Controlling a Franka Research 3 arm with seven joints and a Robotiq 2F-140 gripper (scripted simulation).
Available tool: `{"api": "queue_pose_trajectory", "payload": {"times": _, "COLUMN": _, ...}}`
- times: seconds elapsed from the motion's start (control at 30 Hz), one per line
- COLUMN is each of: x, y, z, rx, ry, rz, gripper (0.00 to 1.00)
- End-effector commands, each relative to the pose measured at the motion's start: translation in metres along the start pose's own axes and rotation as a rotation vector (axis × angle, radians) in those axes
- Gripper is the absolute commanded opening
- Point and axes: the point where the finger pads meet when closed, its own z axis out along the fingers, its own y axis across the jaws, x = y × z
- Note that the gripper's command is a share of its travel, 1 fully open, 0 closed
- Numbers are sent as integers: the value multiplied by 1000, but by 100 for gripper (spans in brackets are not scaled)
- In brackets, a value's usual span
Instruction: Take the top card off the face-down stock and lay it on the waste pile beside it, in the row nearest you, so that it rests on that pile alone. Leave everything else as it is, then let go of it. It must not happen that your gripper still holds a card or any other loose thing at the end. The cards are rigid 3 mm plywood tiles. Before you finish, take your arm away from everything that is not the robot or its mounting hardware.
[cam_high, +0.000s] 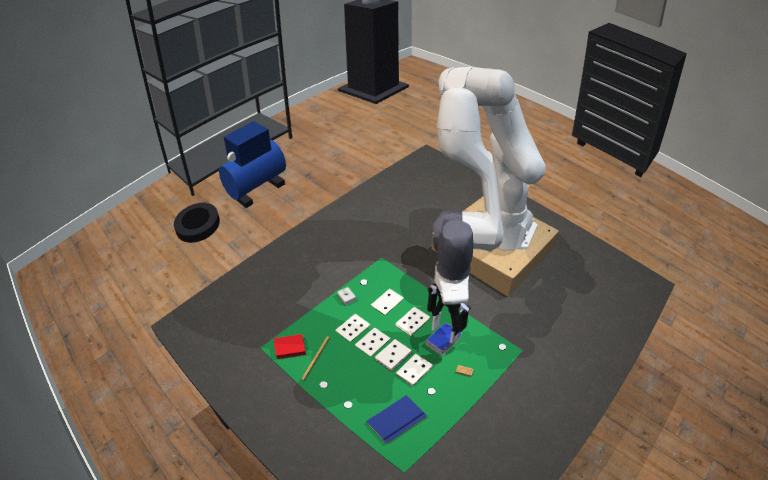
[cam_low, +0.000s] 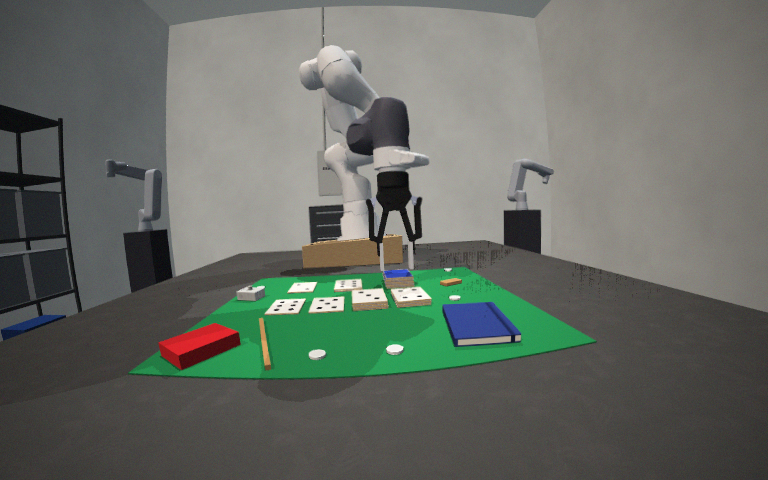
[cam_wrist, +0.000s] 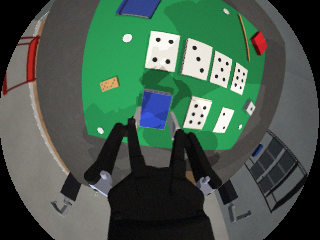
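The face-down stock (cam_high: 440, 343) (cam_low: 398, 274) (cam_wrist: 156, 108) is a small stack with a blue top card on the green mat (cam_high: 351, 384) (cam_low: 351, 333) (cam_wrist: 114, 47). A face-up six-pip card, the waste pile (cam_high: 412, 320) (cam_low: 347, 284) (cam_wrist: 198, 112), lies beside it in the same row. My gripper (cam_high: 447, 333) (cam_low: 397, 267) (cam_wrist: 154, 114) points straight down over the stock. It is open, with one fingertip on each side of the top card, just at the height of the stack's top. Nothing is held.
A row of several face-up cards (cam_high: 393, 354) (cam_low: 369, 298) lies beyond the stock. A blue notebook (cam_high: 395, 417) (cam_low: 478, 322), a red box (cam_high: 289, 345) (cam_low: 199, 344), a wooden stick (cam_high: 315, 357), a tan domino (cam_high: 464, 370), a small grey box (cam_high: 346, 294) and white chips also lie on the mat.
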Motion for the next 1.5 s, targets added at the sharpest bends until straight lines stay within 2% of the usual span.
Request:
{"api": "queue_pose_trajectory", "payload": {"times": 0.0, "x": 1, "y": -1, "z": 0, "rx": 1, "ry": 3, "rz": 1, "gripper": 42}}
{"api": "queue_pose_trajectory", "payload": {"times": 0.6, "x": 1, "y": -1, "z": 0, "rx": 1, "ry": 3, "rz": 1, "gripper": 42}}
{"api": "queue_pose_trajectory", "payload": {"times": 0.63, "x": 1, "y": -1, "z": 0, "rx": 1, "ry": 3, "rz": 1, "gripper": 50}}
{"api": "queue_pose_trajectory", "payload": {"times": 1.47, "x": 1, "y": -1, "z": 0, "rx": 1, "ry": 3, "rz": 1, "gripper": 50}}
